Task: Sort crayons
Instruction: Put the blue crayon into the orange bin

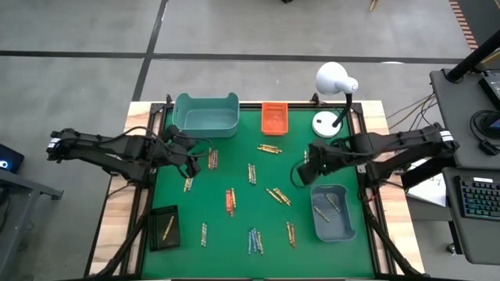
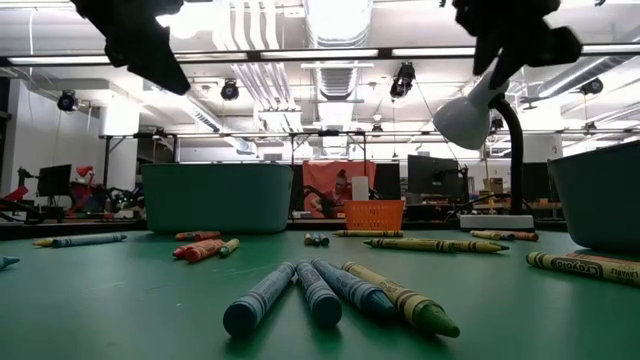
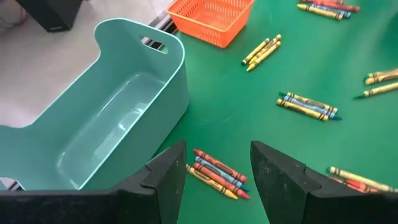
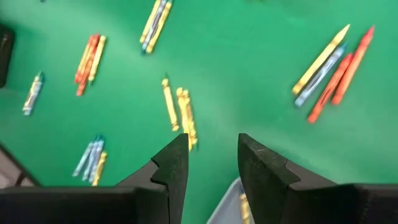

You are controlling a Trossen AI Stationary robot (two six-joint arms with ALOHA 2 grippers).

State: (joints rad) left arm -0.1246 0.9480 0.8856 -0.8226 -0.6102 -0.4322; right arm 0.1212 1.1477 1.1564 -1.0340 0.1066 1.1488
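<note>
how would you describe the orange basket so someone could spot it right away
Start at the white lamp at the far edge of the green mat. Between its base and the big teal bin sits the orange basket, the only orange, mesh-sided container.

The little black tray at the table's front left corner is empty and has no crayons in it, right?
Not quite. The little black tray at the table's front left corner is not empty: one thin yellow-gold crayon lies inside it. The high view shows this.
</note>
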